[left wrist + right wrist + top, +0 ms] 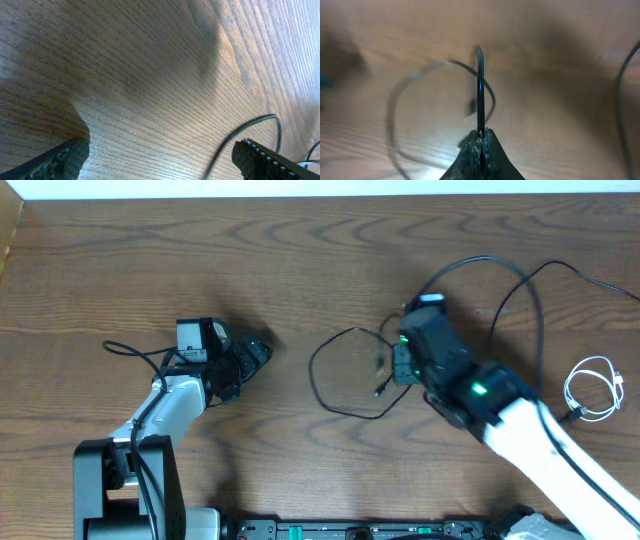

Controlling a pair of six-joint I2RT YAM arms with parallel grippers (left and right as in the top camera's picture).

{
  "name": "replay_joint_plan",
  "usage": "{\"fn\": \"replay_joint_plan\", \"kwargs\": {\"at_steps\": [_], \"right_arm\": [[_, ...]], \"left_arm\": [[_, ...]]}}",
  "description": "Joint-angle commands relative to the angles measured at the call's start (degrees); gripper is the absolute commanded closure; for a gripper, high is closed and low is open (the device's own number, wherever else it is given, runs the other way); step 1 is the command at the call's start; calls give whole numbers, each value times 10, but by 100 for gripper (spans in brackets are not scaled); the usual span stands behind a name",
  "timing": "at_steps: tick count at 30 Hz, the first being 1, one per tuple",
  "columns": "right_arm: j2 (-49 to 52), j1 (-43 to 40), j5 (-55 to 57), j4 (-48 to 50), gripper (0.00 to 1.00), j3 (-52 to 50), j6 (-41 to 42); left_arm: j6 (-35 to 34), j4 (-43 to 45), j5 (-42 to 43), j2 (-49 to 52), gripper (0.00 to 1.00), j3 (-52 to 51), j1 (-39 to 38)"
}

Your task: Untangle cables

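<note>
Wooden counter [200, 260]: right pincer [480, 134] is clamping a black cable [480, 90], left pincer [161, 150] is gaping wide; probably tugging it clear next.

On the table [300, 260], near the middle: a looped cable [314, 380]. Lies between the two grippers, just left of the right gripper [392, 368], well apart from the left gripper [262, 352] farther left. From the right wrist, one strand of it [480, 85] clamped between the fingers, the loop spread ahead on the table. Behind the right arm [520, 415]: a long cable [480, 260], arching over toward the right edge. Right of that arm, near the edge: a coiled cable [590, 385], apart from the others.
</note>
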Motion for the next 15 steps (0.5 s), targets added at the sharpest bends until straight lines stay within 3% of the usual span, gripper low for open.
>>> {"fn": "replay_joint_plan", "kwargs": {"at_steps": [1,10,15], "right_arm": [[-49,-2,71,-1,99,2,-54],[-105,-57,557,31,99,2,-122],[-105,-151,573,57,99,2,-148]], "left_arm": [[3,-4,-21,0,2,2,1],[3,-4,-21,0,2,2,1],[3,-4,-21,0,2,2,1]]}}
